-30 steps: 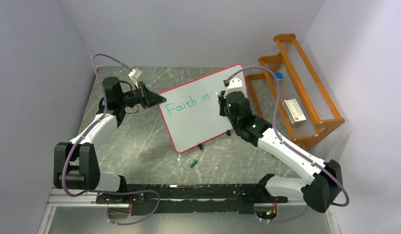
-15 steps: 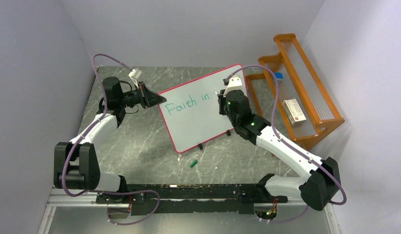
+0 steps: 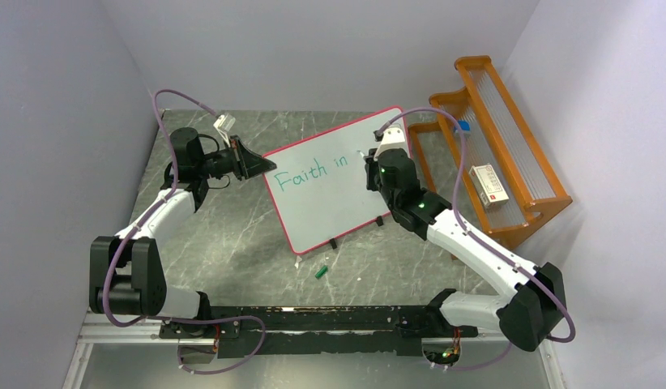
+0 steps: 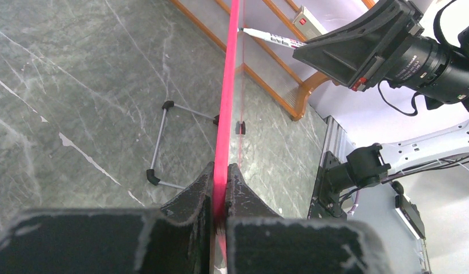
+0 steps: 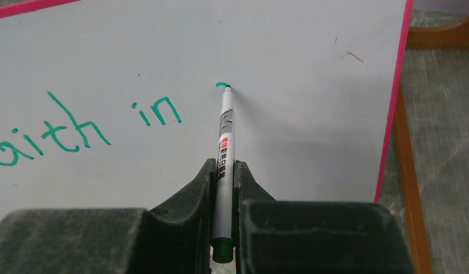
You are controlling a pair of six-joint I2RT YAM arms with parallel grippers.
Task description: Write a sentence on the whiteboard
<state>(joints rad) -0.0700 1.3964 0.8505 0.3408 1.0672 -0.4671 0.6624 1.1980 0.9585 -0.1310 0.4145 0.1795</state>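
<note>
Broadly, the grey marbled tabletop (image 3: 232, 235) carries the whiteboard (image 3: 330, 203), which stands on its long edge in the far half of the table, turned at an angle, with its right end near the far right corner. Next to it, along the right edge of the tabletop, is the orange rack (image 3: 516, 154) with stepped shelves. One shelf holds a white box (image 3: 488, 185) with a red patch on its label; the print is too small to read. A small blue thing (image 3: 463, 126) lies on a shelf further back. On the board the sentence (image 3: 311, 172) so far reads "Faith in" in green handwriting, in one line across the upper part. The left gripper (image 4: 220, 171) is closed on the pink-red frame at the left end of the board, one finger on each side. The right gripper (image 5: 223, 168) is clamped around a white marker (image 5: 225, 142), near its green back end. The tip of the marker touches the board just right of the word "in", at a short curved green stroke. The marker has red and dark print on its barrel, which I cannot read. A green cap (image 3: 321, 271) lies on the tabletop in front of the board, toward the near edge.
</note>
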